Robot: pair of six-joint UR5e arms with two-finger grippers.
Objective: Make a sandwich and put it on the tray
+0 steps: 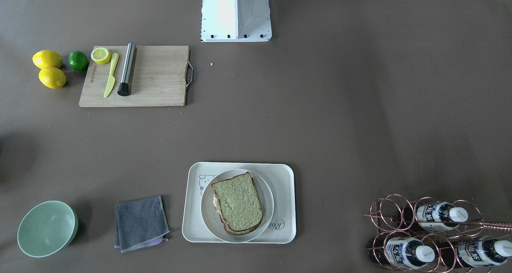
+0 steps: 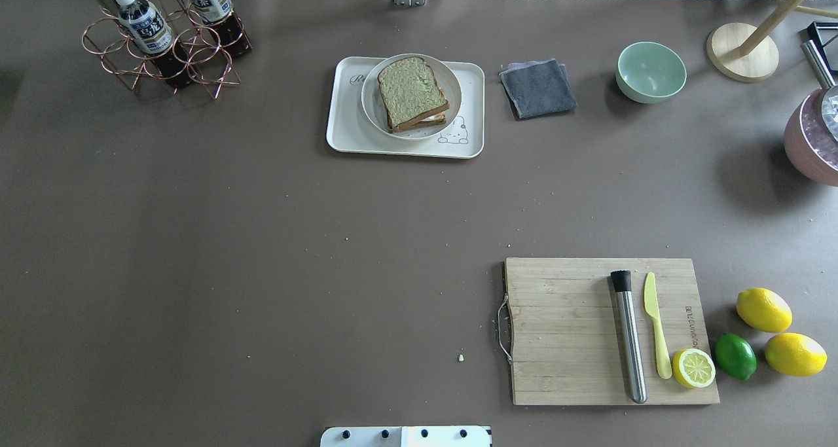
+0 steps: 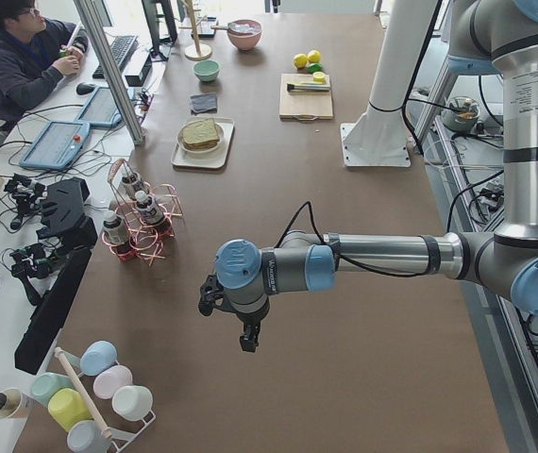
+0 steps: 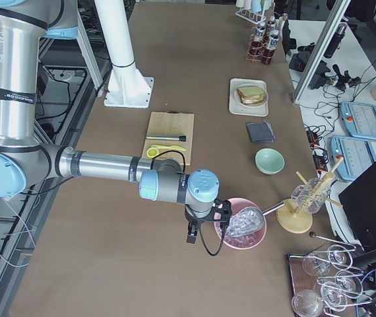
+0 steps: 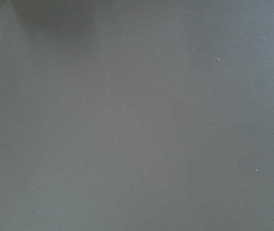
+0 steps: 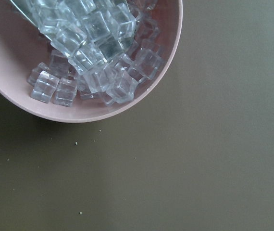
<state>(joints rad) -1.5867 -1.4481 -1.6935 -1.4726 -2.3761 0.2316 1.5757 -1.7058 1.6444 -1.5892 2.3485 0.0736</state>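
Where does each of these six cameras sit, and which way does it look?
Front-facing: across the table, looking down toward the robot's base.
Overhead: behind the robot, looking forward; only the base's edge shows.
Exterior left: table's left end; left gripper near.
Exterior right: opposite end; right gripper near the ice bowl.
Left wrist: bare table, no fingers.
Right wrist: ice bowl, no fingers.
Shared: first two both show the sandwich and tray.

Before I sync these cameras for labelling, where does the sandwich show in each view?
Front-facing: sandwich, bottom centre.
Overhead: sandwich, top centre.
Exterior left: sandwich, upper left.
Exterior right: sandwich, upper right of centre.
Left wrist: absent.
Right wrist: absent.
Shared landmark: the tray beneath its plate.
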